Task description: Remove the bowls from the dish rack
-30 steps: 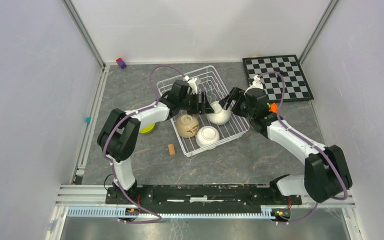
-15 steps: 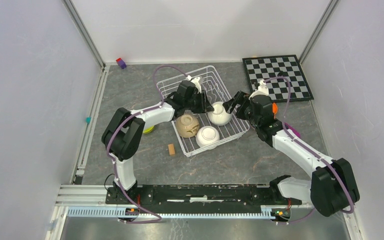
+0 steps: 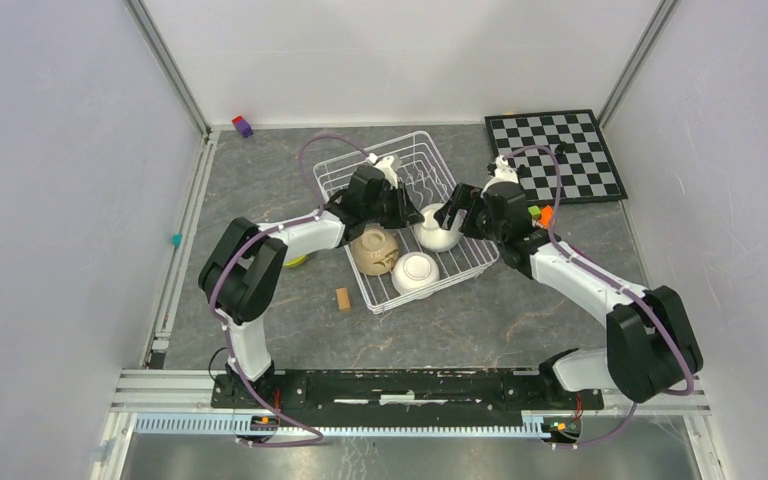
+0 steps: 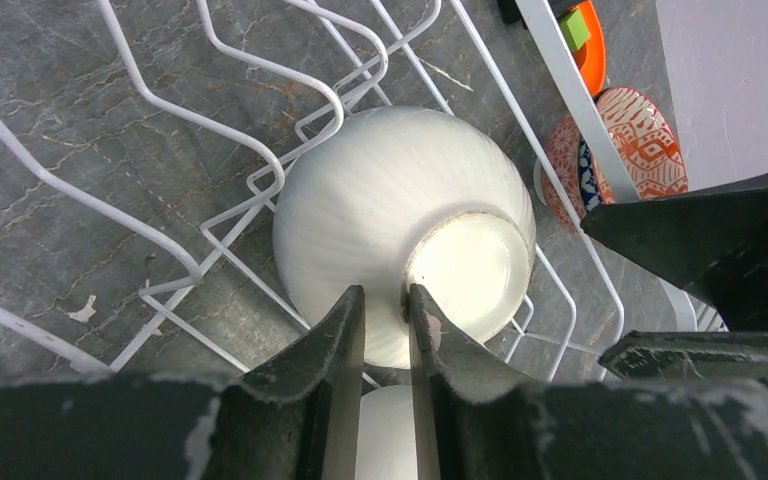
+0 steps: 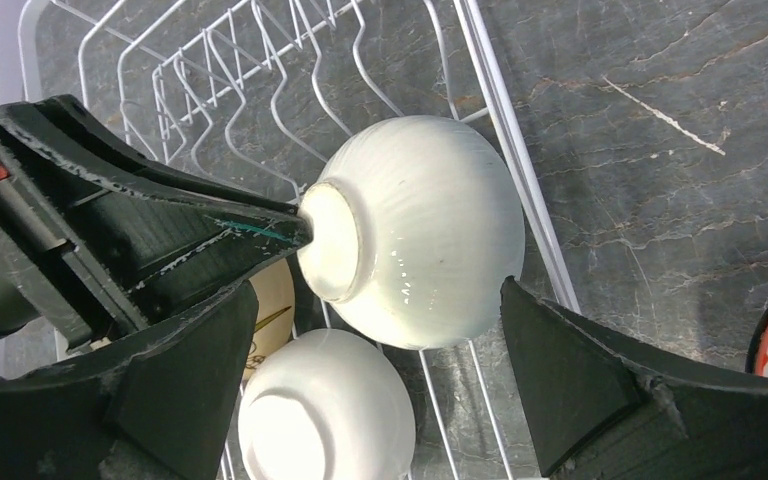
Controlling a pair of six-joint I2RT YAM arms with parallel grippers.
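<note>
The white wire dish rack (image 3: 345,175) holds a plain white bowl (image 3: 439,230) tipped on its side, a tan bowl (image 3: 374,250) and a second white bowl (image 3: 415,272) bottom up. My left gripper (image 3: 408,212) (image 4: 385,305) is shut on the foot ring of the tipped white bowl (image 4: 380,200). From the right, my right gripper (image 3: 452,215) (image 5: 378,300) stands open with one finger on each side of that bowl (image 5: 420,230), not touching it. A lime-yellow bowl (image 3: 297,261) peeks out under the left arm. A red-speckled bowl (image 4: 632,130) sits outside the rack's right side.
A black-and-white chessboard (image 3: 560,150) lies at the back right. A small wooden block (image 3: 342,298) sits left of the rack's near corner. Red and purple blocks (image 3: 243,126) rest at the back left corner. The rack's upright prongs (image 5: 260,70) stand behind the bowl.
My left gripper has closed onto the white bowl's foot ring. My right gripper has opened wider and barely moved, still around the same bowl.
</note>
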